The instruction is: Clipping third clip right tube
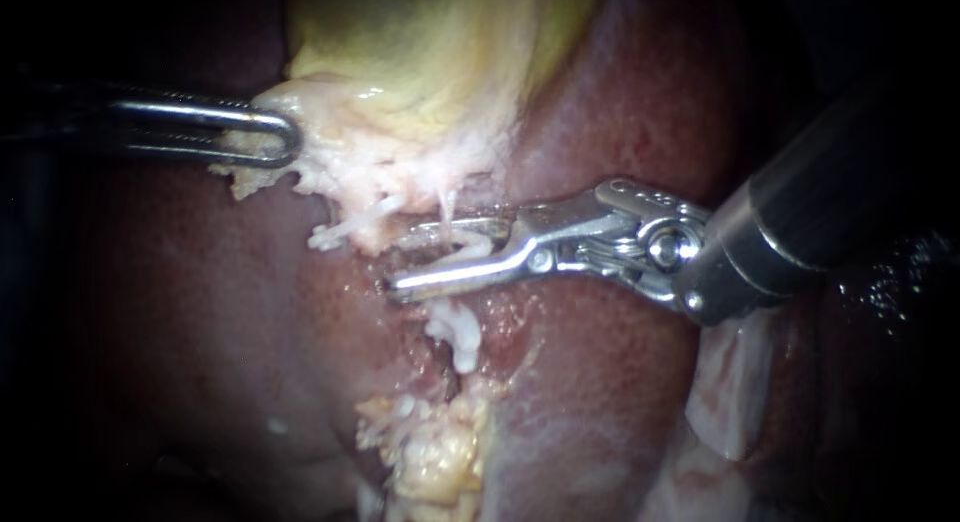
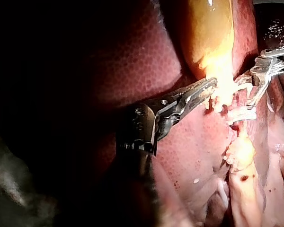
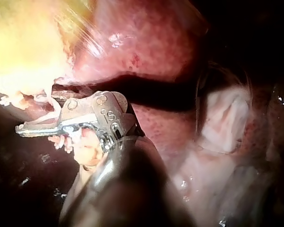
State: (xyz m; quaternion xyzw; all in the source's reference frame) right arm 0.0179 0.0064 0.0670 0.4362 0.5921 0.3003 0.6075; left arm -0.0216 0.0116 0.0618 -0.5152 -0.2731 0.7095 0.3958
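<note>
My right instrument [image 1: 408, 254] reaches in from the right with its jaws open, one on each side of the thin pale right tube [image 1: 447, 204]. A white piece sits on the tube between the jaws. Just below them, a white clip [image 1: 462, 342] sits on the same strand. Another white clip [image 1: 335, 232] lies to the left. My left instrument [image 1: 285, 140] is shut on the pale tissue at the lower edge of the yellow gallbladder [image 1: 420, 52] and holds it up to the left. In the left wrist view its jaws [image 2: 209, 86] bite that pale edge, with the right instrument [image 2: 246, 92] beyond.
Dark red liver [image 1: 200, 312] surrounds the dissected groove. Yellow fatty tissue [image 1: 440, 452] lies below the clips. A pale flap of tissue [image 1: 730, 392] sits under the right instrument's shaft. In the right wrist view the jaws [image 3: 26, 127] are side-on beneath the gallbladder [image 3: 23, 47].
</note>
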